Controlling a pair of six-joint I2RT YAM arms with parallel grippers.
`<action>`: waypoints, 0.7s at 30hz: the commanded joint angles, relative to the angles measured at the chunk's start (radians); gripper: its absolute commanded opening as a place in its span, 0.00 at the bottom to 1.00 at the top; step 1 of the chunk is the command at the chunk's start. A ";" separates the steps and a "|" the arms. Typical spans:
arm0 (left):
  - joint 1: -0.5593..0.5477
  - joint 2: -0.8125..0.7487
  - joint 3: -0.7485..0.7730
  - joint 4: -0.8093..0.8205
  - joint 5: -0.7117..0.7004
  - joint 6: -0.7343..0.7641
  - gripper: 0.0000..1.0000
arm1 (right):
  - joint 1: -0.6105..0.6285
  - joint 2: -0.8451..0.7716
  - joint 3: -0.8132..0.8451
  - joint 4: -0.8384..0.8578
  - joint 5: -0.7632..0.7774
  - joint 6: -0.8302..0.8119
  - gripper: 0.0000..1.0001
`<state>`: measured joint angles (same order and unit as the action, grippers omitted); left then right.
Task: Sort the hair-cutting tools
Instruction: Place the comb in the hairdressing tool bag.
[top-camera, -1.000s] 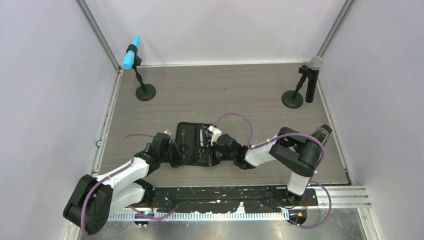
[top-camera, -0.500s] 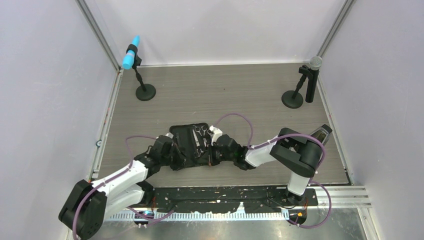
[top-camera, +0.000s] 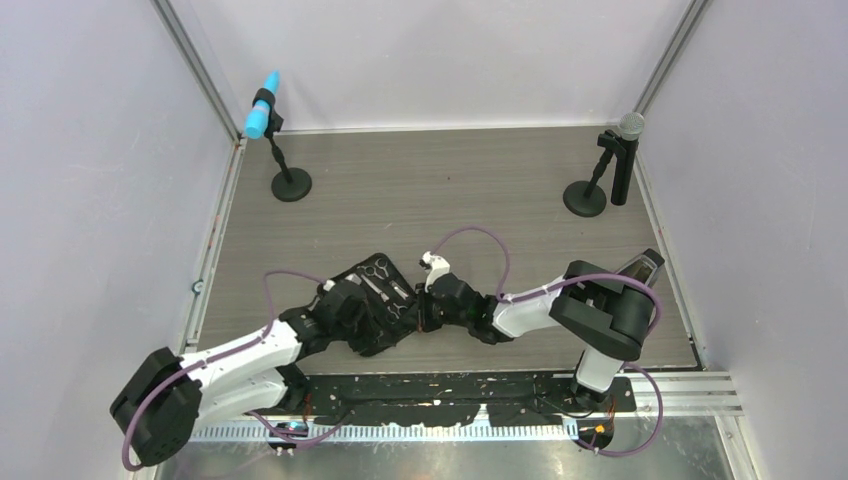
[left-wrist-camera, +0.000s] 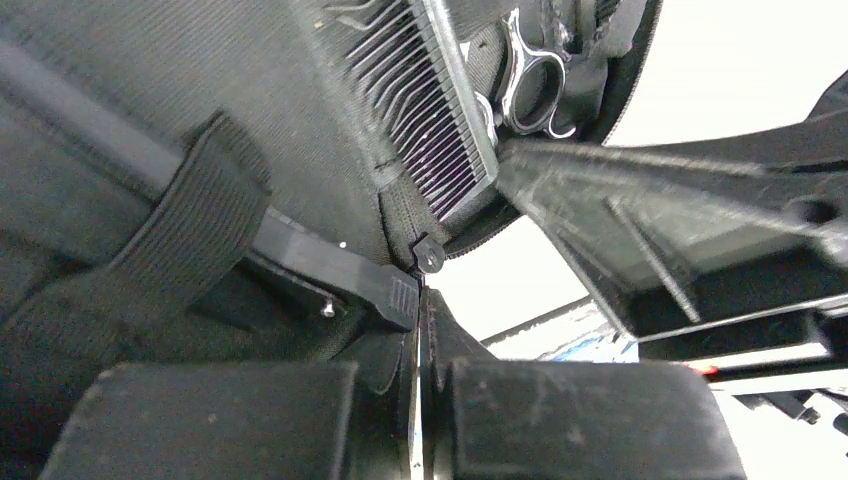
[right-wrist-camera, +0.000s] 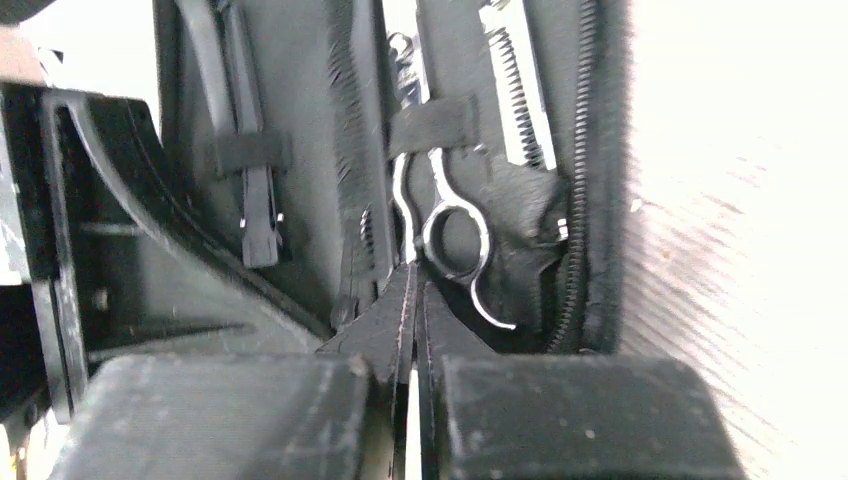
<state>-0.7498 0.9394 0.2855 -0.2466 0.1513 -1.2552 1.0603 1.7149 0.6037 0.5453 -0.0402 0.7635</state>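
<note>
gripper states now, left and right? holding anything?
Left gripper: closed, pinching the zip case at its zipper edge.
Right gripper: closed, apparently pinching the same case beside the scissors ring.

Case (left-wrist-camera: 120, 60): black woven cloth, matt, with a coarse ribbed weave visible close up.
Elastic strap (left-wrist-camera: 200, 200) on the case: black band, finer ribbing, matt.
Zip (right-wrist-camera: 575, 250) along the case rim: small dark teeth, faint sheen.
Scissors (right-wrist-camera: 438, 180): bright polished metal, smooth, with glints on the ring handles.
Comb (left-wrist-camera: 430, 110): silver-grey, apparently metal, smooth teeth with a slight purplish gloss.
Clip (right-wrist-camera: 255, 215): black, smooth, semi-matt. Plastic or coated metal, cannot tell which.
Left hand (left-wrist-camera: 420, 300) and right hand (right-wrist-camera: 411, 285): black plastic fingers, matt, grainy, with pale scuffs.
Bench (top-camera: 450, 190): grey wood-grain top, matt.
Microphone head (top-camera: 629, 124): silver wire mesh.
Microphone cover (top-camera: 262, 105): blue, matt.
</note>
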 joint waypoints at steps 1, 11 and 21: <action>-0.036 0.069 0.065 -0.050 0.052 0.016 0.00 | -0.013 -0.028 -0.013 -0.050 0.113 -0.024 0.05; 0.077 0.216 0.273 -0.214 0.091 0.381 0.00 | -0.021 -0.274 0.039 -0.274 0.175 -0.263 0.36; 0.099 0.147 0.221 -0.233 0.126 0.450 0.00 | -0.187 -0.141 0.387 -0.634 -0.003 -0.700 0.46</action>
<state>-0.6529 1.1412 0.5327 -0.4534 0.2379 -0.8547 0.9112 1.4700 0.8333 0.0704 0.0494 0.3019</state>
